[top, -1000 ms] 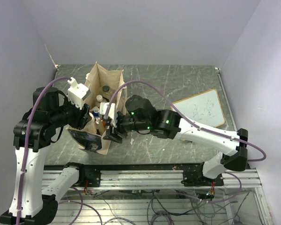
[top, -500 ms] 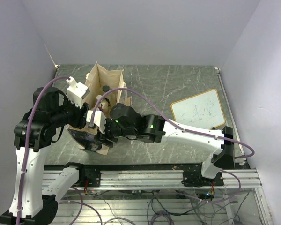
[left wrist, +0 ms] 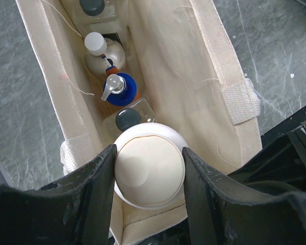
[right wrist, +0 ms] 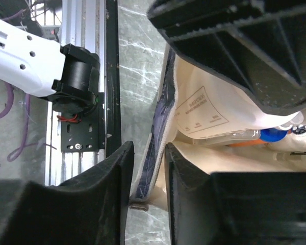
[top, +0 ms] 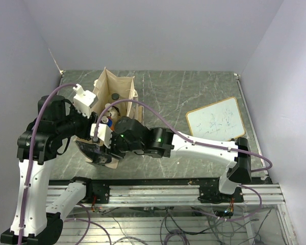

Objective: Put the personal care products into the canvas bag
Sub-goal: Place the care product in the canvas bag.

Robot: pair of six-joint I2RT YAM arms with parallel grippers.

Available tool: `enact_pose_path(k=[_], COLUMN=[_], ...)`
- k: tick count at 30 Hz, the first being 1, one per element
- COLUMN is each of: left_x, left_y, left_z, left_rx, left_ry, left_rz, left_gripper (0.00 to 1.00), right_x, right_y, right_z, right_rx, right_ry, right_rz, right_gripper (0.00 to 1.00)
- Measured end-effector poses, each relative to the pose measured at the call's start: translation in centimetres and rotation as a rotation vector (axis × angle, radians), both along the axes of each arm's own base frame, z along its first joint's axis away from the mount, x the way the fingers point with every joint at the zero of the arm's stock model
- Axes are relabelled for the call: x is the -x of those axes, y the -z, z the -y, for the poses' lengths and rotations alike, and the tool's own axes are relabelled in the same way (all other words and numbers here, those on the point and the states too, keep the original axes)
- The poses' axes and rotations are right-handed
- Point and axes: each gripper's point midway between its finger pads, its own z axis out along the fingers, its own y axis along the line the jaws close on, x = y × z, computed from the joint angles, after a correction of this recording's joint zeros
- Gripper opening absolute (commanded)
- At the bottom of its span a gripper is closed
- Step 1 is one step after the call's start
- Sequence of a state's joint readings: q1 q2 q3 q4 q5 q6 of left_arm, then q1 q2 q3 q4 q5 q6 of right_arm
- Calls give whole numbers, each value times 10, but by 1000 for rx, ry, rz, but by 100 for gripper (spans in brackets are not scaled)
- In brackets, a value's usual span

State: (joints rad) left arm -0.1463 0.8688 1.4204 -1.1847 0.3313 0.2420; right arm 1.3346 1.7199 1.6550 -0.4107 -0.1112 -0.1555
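Left tool (left wrist: pixel 148 159) has the cream jar (left wrist: pixel 149 172) pinched across its wide lid, jaws closed to lid width, hanging right over the near end of the canvas bag (left wrist: pixel 206 66) mouth. Right tool (right wrist: pixel 147 159) is nipped almost closed on the bag's near wall, the dark printed side against one finger and the plain lining against the other, so I read it as propping the mouth open. Four items are already down inside, in a row: far dark-capped bottle (left wrist: pixel 93 6), white-capped bottle (left wrist: pixel 96 43), blue pump bottle (left wrist: pixel 120 90), near dark-capped bottle (left wrist: pixel 127 120), which sits just below the jar. So this looks like the last drop-in. The next move calls for lowering the jar into the near end, clear of that dark cap and the cloth rim, then opening the left jaws. The right should hold the wall until the jar is released. Whiteboard (top: pixel 217 118) sits well apart on the right of the surface (top: pixel 194 92) and isn't part of this.
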Motion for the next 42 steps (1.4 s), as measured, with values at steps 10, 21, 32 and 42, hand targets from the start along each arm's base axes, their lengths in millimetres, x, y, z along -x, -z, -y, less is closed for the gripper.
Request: enact_pose_path(k=[10,21,32,42], left_x=[0,7,14,8], left_y=[13,22,23,33], left_z=[3,11,12,9], left_rx=[-19,-41,-43,-59], left_ry=[47,156,179,158], left_rz=[-20,-50,-92,-144], left_gripper=[7,7,7,7], right_x=[-1,-5,-7,-5], right_y=[-15,-29,-29,-27], right_z=[-8,-10,-10,-9], right_rx=[-23,-31,-23,-10], right_ry=[-29,-56,-90,-138], right_rz=[38,102,155,189], right_gripper=[0,0,0,0])
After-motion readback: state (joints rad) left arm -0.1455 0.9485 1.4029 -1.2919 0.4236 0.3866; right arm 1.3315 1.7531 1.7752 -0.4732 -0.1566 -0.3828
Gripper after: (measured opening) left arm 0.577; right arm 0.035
